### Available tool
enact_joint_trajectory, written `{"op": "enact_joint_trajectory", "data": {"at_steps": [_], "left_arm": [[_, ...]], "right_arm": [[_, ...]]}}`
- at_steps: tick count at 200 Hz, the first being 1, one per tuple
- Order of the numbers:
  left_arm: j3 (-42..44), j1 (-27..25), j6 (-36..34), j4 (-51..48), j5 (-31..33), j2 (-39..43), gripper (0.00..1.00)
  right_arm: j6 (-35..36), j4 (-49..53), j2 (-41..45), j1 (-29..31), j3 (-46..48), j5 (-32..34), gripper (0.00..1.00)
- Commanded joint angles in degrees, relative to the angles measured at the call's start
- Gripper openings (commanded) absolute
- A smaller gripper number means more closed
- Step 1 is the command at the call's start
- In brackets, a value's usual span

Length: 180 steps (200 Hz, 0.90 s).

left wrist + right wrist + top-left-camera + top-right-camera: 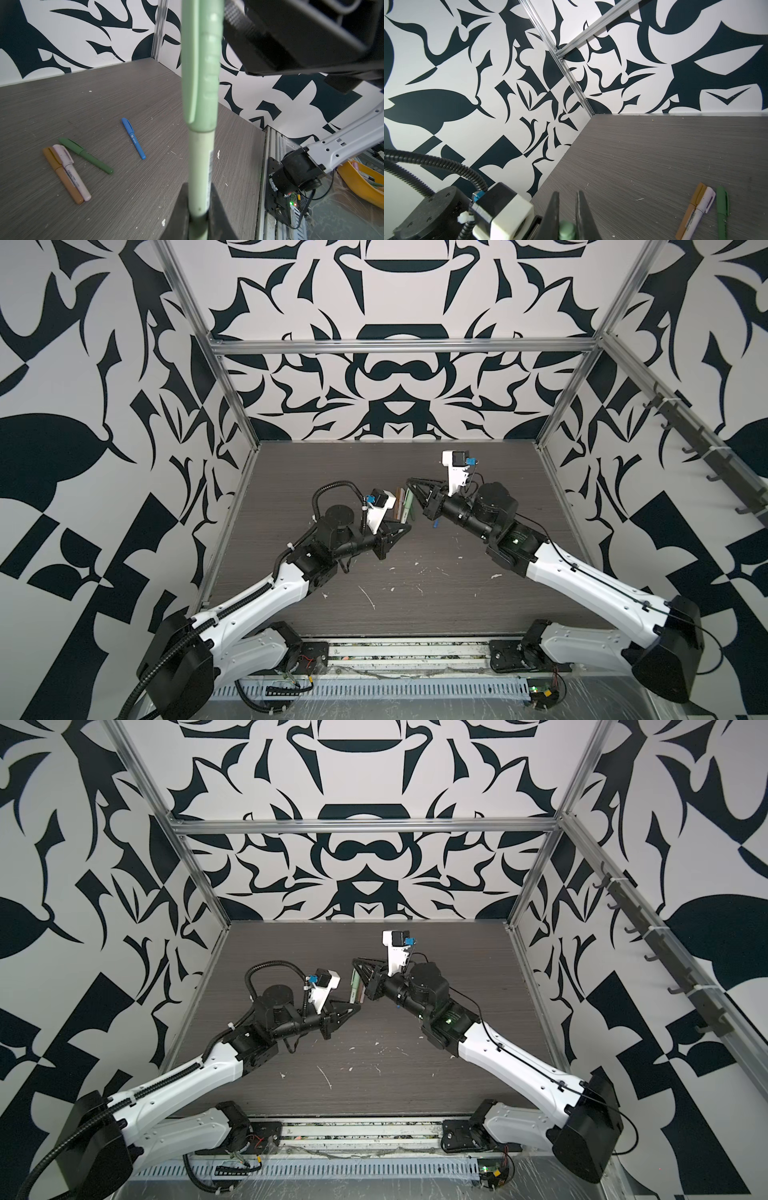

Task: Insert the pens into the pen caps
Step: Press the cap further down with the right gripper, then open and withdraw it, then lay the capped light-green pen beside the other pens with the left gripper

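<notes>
Near surface: grey wood-grain surface [436, 614] with white flecks [368, 597].
Left gripper [403, 529]: jaws closed on the barrel of the pale green pen [200, 158], which is held clear of the surface.
Pen axis: in both top views it runs roughly near to far. The barrel end is nearer, in the left jaws, and the capped end is farther.
Pale green cap [204, 72]: on the pen, rim against the barrel, clip showing. The tip is hidden inside. The cap's top is cut off in the left wrist view.
Right gripper [415, 491]: jaws closed on the cap. In the right wrist view only the cap's round end shows between them.
Blue pen [134, 138]: capped, flat on the surface, apart from the others. In a top view only a short blue bit shows under the right arm.
Orange-brown pen [62, 174] and pink pen [71, 172]: capped, lying touching and parallel, cap ends apparently toward the far wall.
Dark green pen [86, 155]: capped, just beside the pink one, splayed off at the barrel end.
Hard to read: in the top views these three are partly hidden behind the held pen and the left wrist camera.
</notes>
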<state>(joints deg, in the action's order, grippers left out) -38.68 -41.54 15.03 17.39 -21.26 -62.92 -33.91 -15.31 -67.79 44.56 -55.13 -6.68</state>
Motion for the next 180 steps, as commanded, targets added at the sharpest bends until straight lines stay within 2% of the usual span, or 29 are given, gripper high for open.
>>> {"op": "enact_joint_trajectory", "data": {"at_steps": [1,36,58,80,127,152,180], "left_arm": [[-4.9,1.8,2.9,18.05,0.51,0.66,0.0],[3.77,1.77,5.93,15.75,-4.04,-1.64,0.0],[9.3,1.69,7.76,15.97,-3.28,-0.9,0.0],[12.25,1.79,8.39,14.05,-0.35,1.62,0.0],[12.77,1.73,8.48,7.49,3.82,6.32,0.0],[11.34,1.76,8.88,1.26,8.15,7.76,0.0],[8.94,1.81,9.98,-6.57,15.44,8.61,0.0]], "right_arm": [[0.68,20.75,-1.74,4.38,-1.03,-6.54,0.07],[6.11,22.84,0.31,3.59,-13.03,2.54,0.19],[10.03,24.47,2.13,2.83,-18.18,6.69,0.26],[12.19,26.07,3.28,2.42,-19.77,9.87,0.28],[10.96,26.69,8.31,-0.08,-12.55,14.07,0.28],[9.45,25.29,10.66,-1.57,-5.07,17.15,0.28],[7.74,20.14,12.52,-2.04,6.05,25.41,0.28]]}}
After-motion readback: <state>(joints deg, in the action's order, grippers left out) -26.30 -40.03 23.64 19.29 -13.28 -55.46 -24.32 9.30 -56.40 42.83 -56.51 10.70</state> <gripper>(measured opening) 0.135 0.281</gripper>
